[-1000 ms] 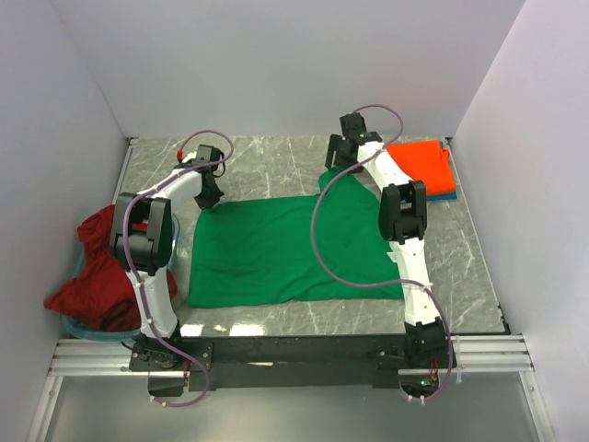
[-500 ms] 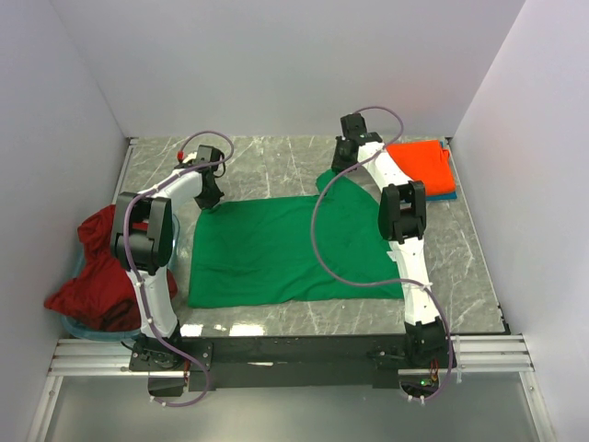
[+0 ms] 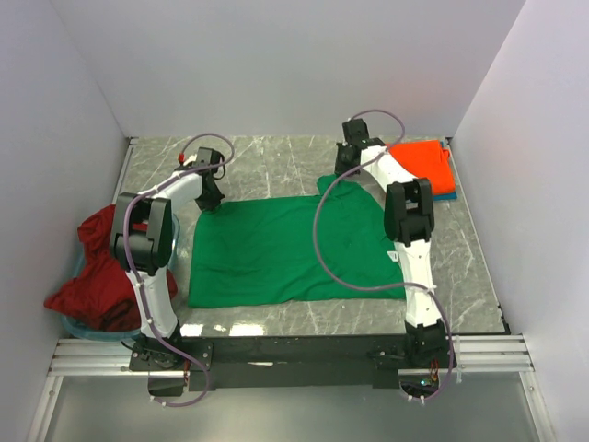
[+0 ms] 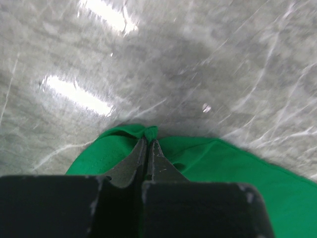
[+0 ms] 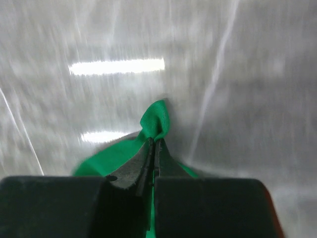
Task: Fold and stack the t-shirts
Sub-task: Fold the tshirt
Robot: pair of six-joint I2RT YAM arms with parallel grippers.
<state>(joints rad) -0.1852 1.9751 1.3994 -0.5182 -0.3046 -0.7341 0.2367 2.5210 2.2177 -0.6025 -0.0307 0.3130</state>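
- The green t-shirt [image 3: 276, 253] lies spread nearly flat on the middle of the grey marbled table [image 3: 276, 158]; its near edge runs roughly parallel to the table's front edge; its far right corner is drawn up into a point toward the back.
- The left gripper [image 3: 211, 200] sits at the shirt's far left corner; in the left wrist view its two dark fingers [image 4: 136, 159] are pressed together with a small fold of green cloth pinched between the tips; the cloth bunches just past the tips and lies against the marble.
- The right gripper [image 3: 346, 171] sits at the far right corner; in the right wrist view its jaws are likewise closed tight on a narrow peak of green fabric, which stands up beyond the fingertips; that picture is blurred, so finer detail of the cloth cannot be made out.
- An orange-red t-shirt [image 3: 423, 166], folded into a neat rectangle, rests at the far right corner of the table, well apart from the green one; a thin teal-blue edge [image 3: 445, 196] shows beneath its near side, so it lies on top of another folded piece.
- A crumpled heap of dark red cloth [image 3: 97, 267] sits at the left edge, beside the left arm's base; a strip of blue [image 3: 75, 329] shows under its near side; whether that is a container or more cloth cannot be told.
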